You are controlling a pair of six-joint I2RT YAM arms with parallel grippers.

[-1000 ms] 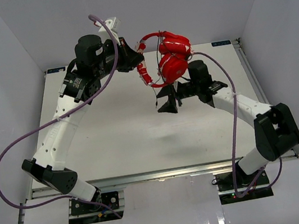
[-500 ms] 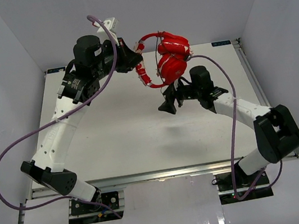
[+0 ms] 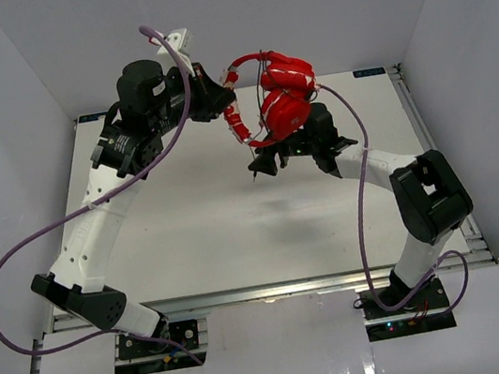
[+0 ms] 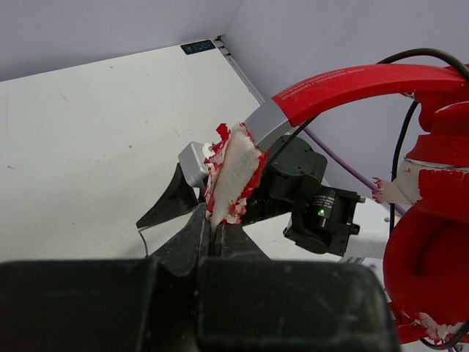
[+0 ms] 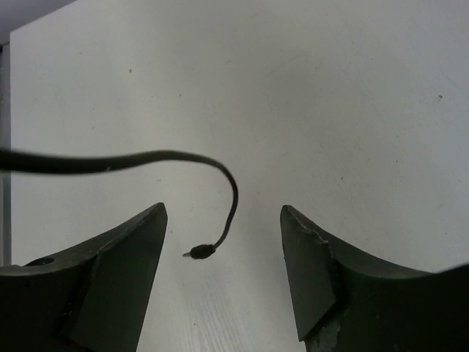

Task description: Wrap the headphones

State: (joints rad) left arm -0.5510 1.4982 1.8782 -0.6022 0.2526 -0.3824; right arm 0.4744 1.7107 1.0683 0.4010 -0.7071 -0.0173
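Red headphones point(image 3: 285, 96) pinched by left gripper point(image 4: 215, 229); right gripper point(image 5: 223, 211) spread; wrist view reveals cord point(image 5: 146, 156).

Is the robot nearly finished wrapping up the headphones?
Not quite. Done: the headphones are up off the table, pinched by the left gripper at the frayed middle of the headband. In hand: the right gripper stands open around the dangling cord, whose plug hangs free. Left: winding that loose end around the headphones.
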